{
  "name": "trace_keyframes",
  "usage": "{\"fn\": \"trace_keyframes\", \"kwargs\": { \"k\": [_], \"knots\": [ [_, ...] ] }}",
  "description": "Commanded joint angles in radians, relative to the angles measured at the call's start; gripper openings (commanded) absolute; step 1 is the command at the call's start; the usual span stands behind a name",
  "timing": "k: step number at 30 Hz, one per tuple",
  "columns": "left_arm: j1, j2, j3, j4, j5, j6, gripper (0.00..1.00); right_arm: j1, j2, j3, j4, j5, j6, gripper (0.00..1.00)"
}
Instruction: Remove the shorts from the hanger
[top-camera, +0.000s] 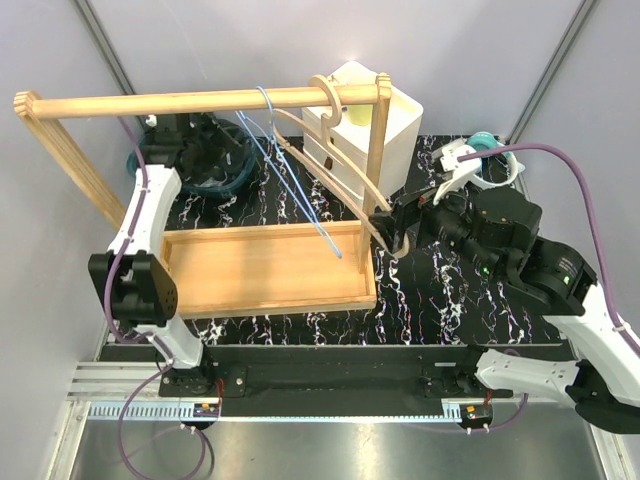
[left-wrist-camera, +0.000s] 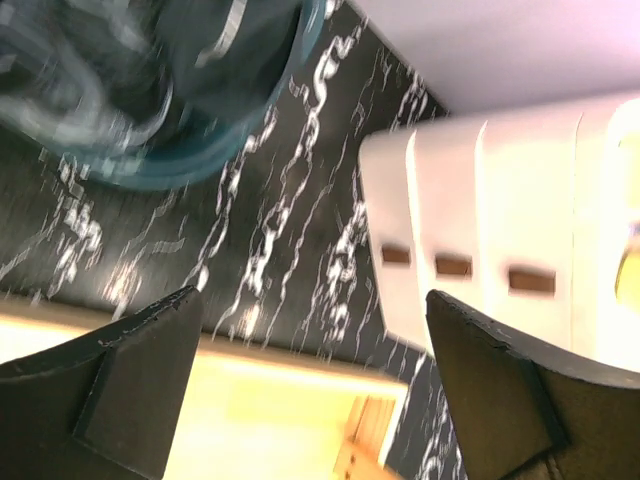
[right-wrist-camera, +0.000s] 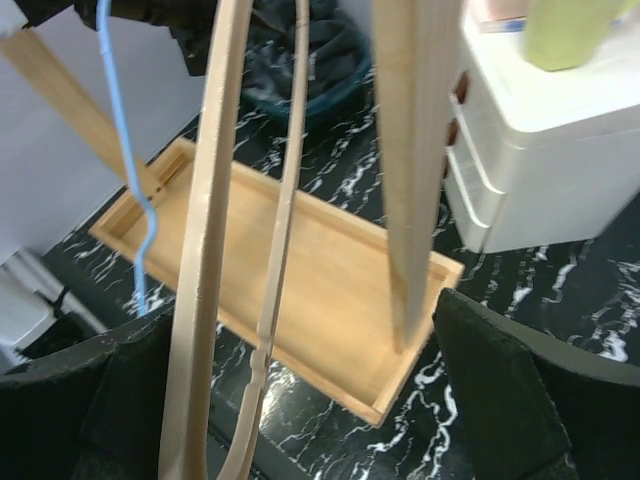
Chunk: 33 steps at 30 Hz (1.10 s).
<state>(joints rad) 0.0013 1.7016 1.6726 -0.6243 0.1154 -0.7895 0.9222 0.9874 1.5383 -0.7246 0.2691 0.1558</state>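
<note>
The dark teal shorts (top-camera: 228, 168) lie bunched in a teal basket at the back left, off any hanger; they show blurred in the left wrist view (left-wrist-camera: 150, 90) and far back in the right wrist view (right-wrist-camera: 300, 60). My left gripper (top-camera: 192, 142) hovers beside them, open and empty (left-wrist-camera: 310, 300). A bare wooden hanger (top-camera: 340, 165) hangs at the right end of the rack rail. My right gripper (top-camera: 397, 225) is at its lower right end, open (right-wrist-camera: 300, 310), with the hanger's arm (right-wrist-camera: 212, 250) between the fingers, close to the left one. A bare blue wire hanger (top-camera: 290, 170) hangs mid-rail.
The wooden rack (top-camera: 200, 100) spans a shallow wooden tray (top-camera: 260, 265); its right post (right-wrist-camera: 415, 150) stands just beyond my right fingers. A white drawer unit (top-camera: 400, 130) stands behind the post. A teal and white object (top-camera: 490, 155) lies at the back right.
</note>
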Motion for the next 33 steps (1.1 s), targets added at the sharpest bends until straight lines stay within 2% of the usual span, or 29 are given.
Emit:
{"fn": "trace_keyframes", "kwargs": {
  "k": [1,4,10,14,18,20,25,28,33],
  "knots": [
    [0.011,-0.181,-0.08,-0.026,0.082,0.051,0.95,-0.003,0.016,0.029,-0.012,-0.162,0.04,1.0],
    [0.011,-0.273,-0.14,-0.041,0.125,0.07,0.95,-0.003,-0.003,0.029,-0.004,-0.185,0.076,1.0],
    [0.003,-0.459,-0.368,-0.041,0.285,0.053,0.95,-0.003,-0.056,0.034,0.051,-0.24,0.166,1.0],
    [-0.076,-0.566,-0.488,-0.032,0.342,0.062,0.96,-0.003,-0.108,-0.003,0.122,-0.29,0.229,1.0],
    [-0.119,-0.669,-0.577,-0.026,0.378,0.033,0.96,-0.003,-0.135,-0.004,0.186,-0.274,0.335,1.0],
    [-0.142,-0.7,-0.597,-0.018,0.374,0.019,0.97,-0.003,-0.157,-0.006,0.162,-0.158,0.41,1.0],
    [-0.173,-0.783,-0.68,0.014,0.381,-0.028,0.96,-0.003,-0.227,-0.089,-0.048,0.149,0.585,1.0],
    [-0.188,-0.829,-0.715,0.017,0.401,-0.037,0.97,-0.003,-0.242,-0.135,-0.146,0.214,0.697,1.0],
    [-0.192,-0.904,-0.767,0.028,0.423,-0.05,0.97,-0.003,-0.239,-0.179,-0.242,0.208,0.821,1.0]
  ]
}}
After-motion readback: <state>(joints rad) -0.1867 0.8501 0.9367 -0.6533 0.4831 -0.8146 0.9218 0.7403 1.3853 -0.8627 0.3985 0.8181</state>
